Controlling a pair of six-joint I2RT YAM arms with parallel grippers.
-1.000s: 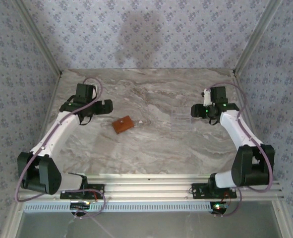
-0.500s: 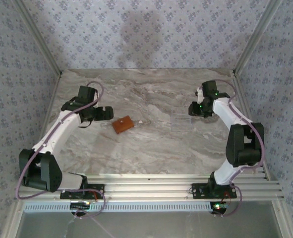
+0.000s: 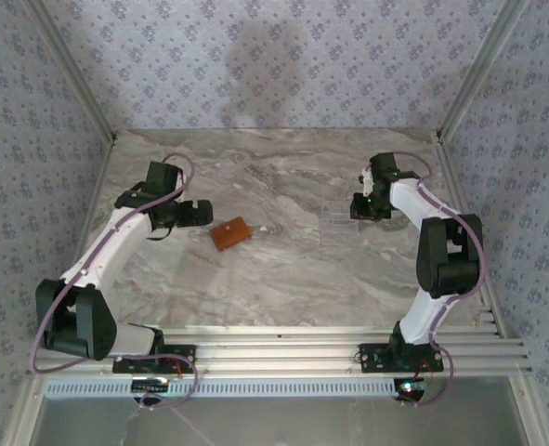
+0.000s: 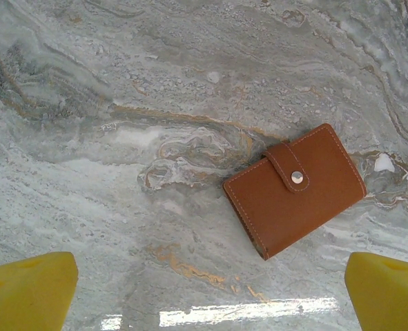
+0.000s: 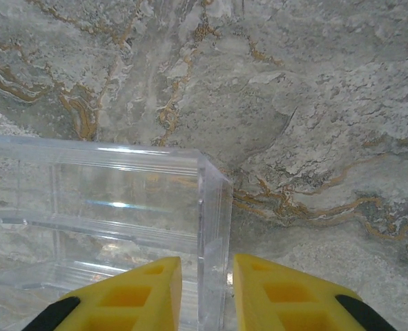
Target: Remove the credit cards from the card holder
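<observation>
Moved over the last second: your right arm's elbow has folded in, and your left arm has edged toward the card holder.

- Right gripper (image 5: 207,276): your wrist view shows the jaws narrowed to a slim gap astride the end wall of a clear box (image 5: 121,207). A sliver of space is left on one side. From overhead the box (image 3: 339,223) is barely legible.
- Left gripper (image 4: 207,289): jaws spread wide, holding nothing.
- Card holder (image 4: 293,189): closed and strap snapped, flat on the desk (image 4: 121,103) just beyond your left jaws. Overhead, it (image 3: 230,232) lies between the arms.
</observation>
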